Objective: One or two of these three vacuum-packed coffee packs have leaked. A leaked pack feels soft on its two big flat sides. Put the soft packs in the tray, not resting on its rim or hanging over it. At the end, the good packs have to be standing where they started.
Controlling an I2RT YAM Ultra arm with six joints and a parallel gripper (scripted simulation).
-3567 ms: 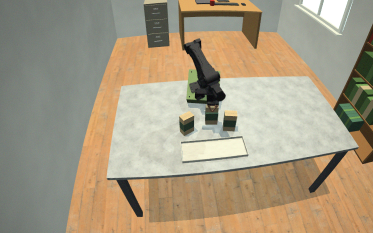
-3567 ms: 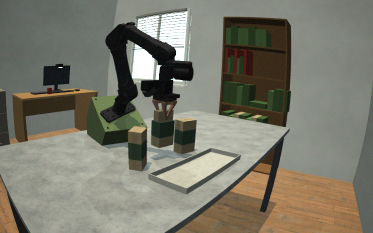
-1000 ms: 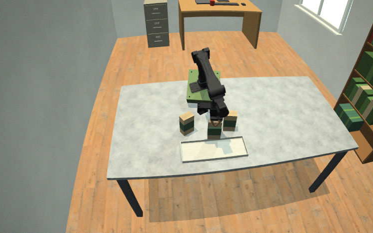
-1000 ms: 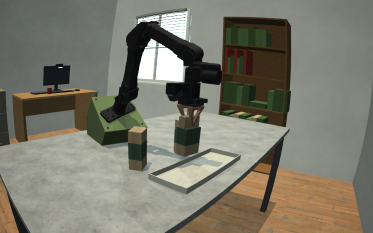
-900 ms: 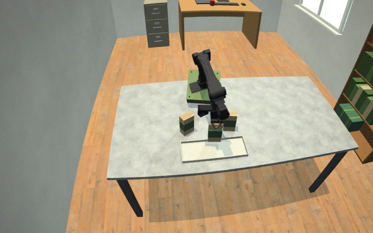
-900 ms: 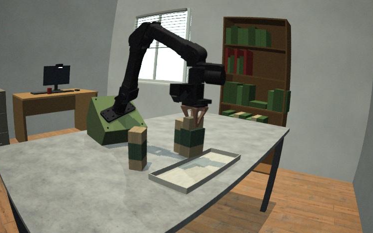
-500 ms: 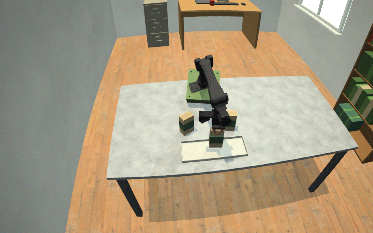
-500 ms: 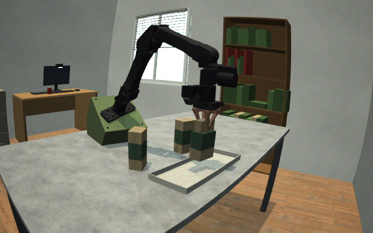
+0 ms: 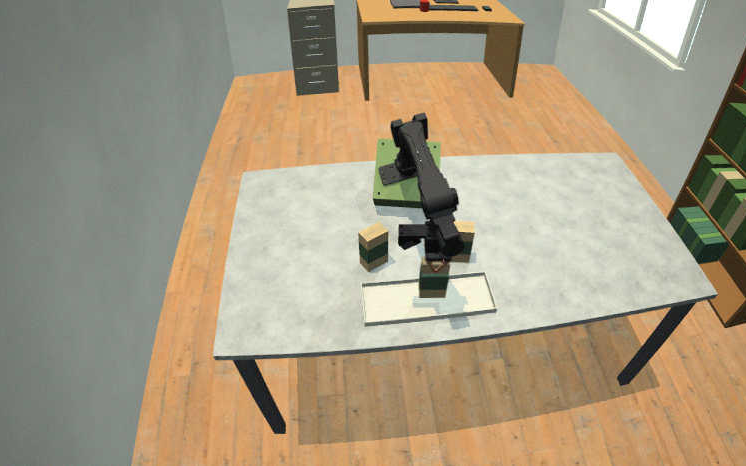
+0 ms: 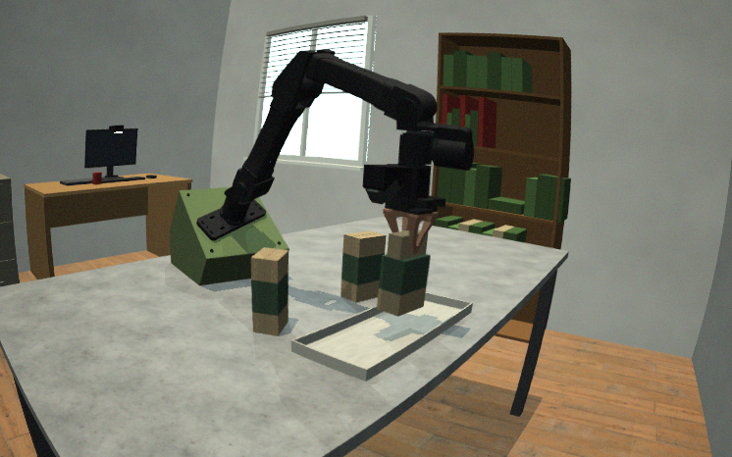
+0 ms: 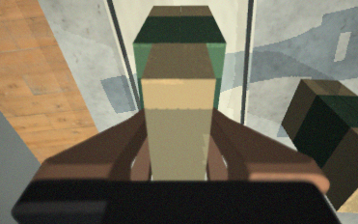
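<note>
My tool (image 10: 408, 241) is clamped on soft pack (image 10: 402, 279), upright over tray (image 10: 323, 354). Next: lower inside rim, let go.

From the top view the arm hides part of the far pack (image 9: 466, 231); the end effector (image 9: 435, 267) is mostly hidden too.

The grey mottled counter (image 9: 567, 243) carries a green angled base block (image 9: 402, 188), a shallow cream tray (image 9: 390, 303) and two standing tan-and-green coffee packs (image 9: 373, 247) (image 10: 362, 267).
</note>
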